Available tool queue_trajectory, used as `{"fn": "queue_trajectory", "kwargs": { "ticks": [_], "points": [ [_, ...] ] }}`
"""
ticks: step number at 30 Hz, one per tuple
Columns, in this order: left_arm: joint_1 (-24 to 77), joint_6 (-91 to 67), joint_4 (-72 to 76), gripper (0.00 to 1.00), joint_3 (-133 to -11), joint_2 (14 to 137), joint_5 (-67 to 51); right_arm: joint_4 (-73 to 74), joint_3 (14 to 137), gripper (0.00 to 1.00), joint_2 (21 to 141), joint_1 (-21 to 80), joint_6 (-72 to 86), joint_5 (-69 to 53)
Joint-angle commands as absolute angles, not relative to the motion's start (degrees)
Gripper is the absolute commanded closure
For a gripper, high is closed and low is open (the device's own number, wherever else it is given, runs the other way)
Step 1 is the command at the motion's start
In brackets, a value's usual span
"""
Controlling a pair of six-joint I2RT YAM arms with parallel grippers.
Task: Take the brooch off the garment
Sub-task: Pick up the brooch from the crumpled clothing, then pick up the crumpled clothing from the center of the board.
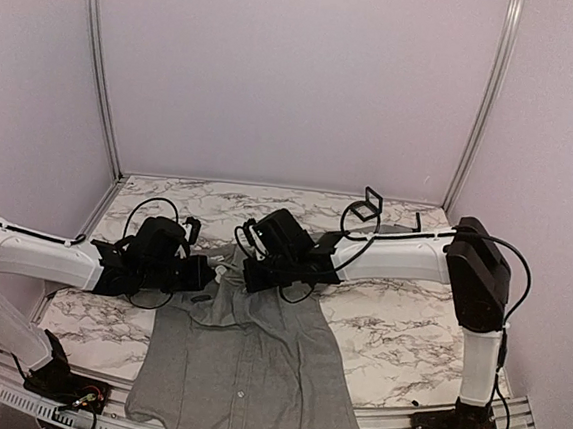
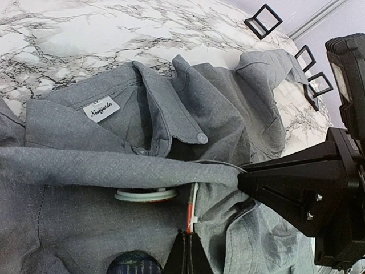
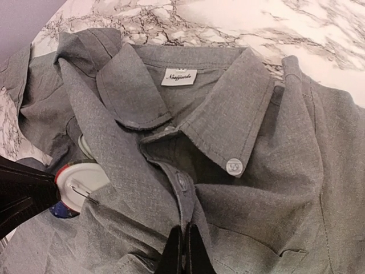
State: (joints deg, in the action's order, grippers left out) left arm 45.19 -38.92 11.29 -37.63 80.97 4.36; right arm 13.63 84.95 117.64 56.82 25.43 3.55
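Marble table (image 1: 396, 335), lilac walls: garment (image 1: 243, 371) is lying spread, collar away from the arm bases. Brooch (image 3: 82, 180), white back and pin showing, is sitting under a fold beside the collar, seemingly not yet unpinned. Right gripper (image 3: 182, 254) is pinching the placket cloth, jaws clenched. Left gripper (image 2: 186, 254) is clamping tight at the brooch's rim, grasp on it unclear. Removal is pending
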Motion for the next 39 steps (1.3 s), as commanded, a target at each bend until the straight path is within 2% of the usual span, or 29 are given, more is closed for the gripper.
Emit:
{"fn": "queue_trajectory", "kwargs": {
  "ticks": [1, 6, 13, 16, 19, 27, 39],
  "points": [
    [44.2, -38.8, 13.7, 1.00, -37.3, 81.7, 2.6, 14.3, 84.1, 1.00, 114.0, 54.9, 24.6, 4.2],
    [43.3, -40.2, 15.6, 1.00, -37.9, 83.5, 0.8, 14.3, 83.8, 0.87, 111.5, 54.6, 24.2, 4.0],
    [41.3, -40.7, 12.3, 1.00, -41.1, 86.1, -2.7, 13.4, 81.6, 0.52, 108.9, 55.8, 23.1, 5.1],
    [40.6, -40.9, 10.3, 1.00, -42.1, 86.4, -4.0, 13.2, 81.1, 0.40, 108.7, 57.3, 22.2, 6.9],
    [39.9, -40.7, 8.1, 1.00, -43.2, 86.4, -5.7, 12.5, 80.9, 0.32, 109.3, 58.6, 21.4, 8.6],
    [37.3, -40.2, 3.2, 1.00, -46.2, 87.1, -9.9, 11.4, 80.7, 0.24, 112.1, 61.5, 19.4, 11.7],
    [36.2, -40.4, 2.5, 1.00, -47.3, 87.5, -12.3, 10.8, 84.0, 0.18, 117.7, 63.2, 18.4, 13.6]
  ]
}}
